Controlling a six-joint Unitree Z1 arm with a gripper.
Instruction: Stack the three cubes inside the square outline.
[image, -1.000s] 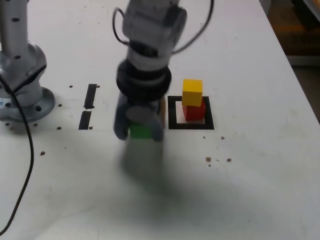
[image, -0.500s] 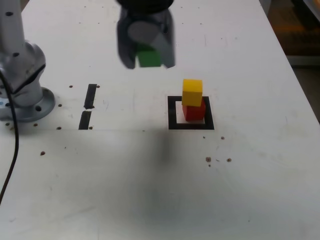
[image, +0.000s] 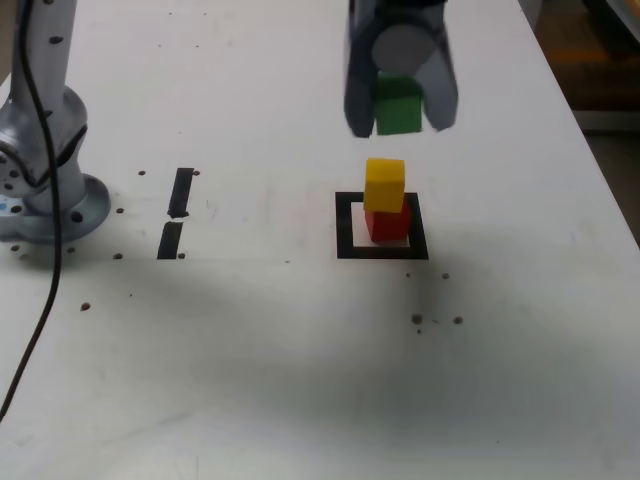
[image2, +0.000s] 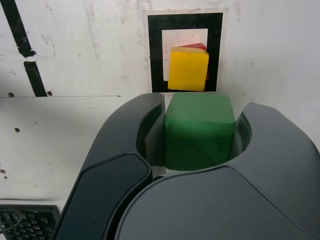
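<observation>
"Cubes, where are they?"

"Two are stacked at the square outline (image: 345, 225). The red cube (image: 388, 228) sits on the pale centre, nearer the border on the exterior view's right, and the yellow cube (image: 384, 187) rests on top of it."

"Are those two lined up?"

"Not perfectly. In the wrist view, a corner and a side of the red one peek out from under the yellow one, so they look a little twisted against each other."

"And the third?"

"The green cube (image: 398, 105) is up in the air, between the fingers of the end effector (image: 400, 120). The fingers are clamped on it, one at each side, and its lower part shows between their tips."

"Where does that put it against the stack?"

"In the exterior view it appears higher in the picture than the yellow cube, with a gap between them. In the wrist view the outline and its stack show just past the green cube. It hangs well above the desk."

"What else is on the desk (image: 250, 350)?"

"Two black strips (image: 181, 192) lie end to end between the arm's base (image: 55, 210) and the outline. A dark cable (image: 55, 225) hangs across the base in the exterior view, and the wrist view catches part of a keyboard (image2: 27, 221)."
</observation>
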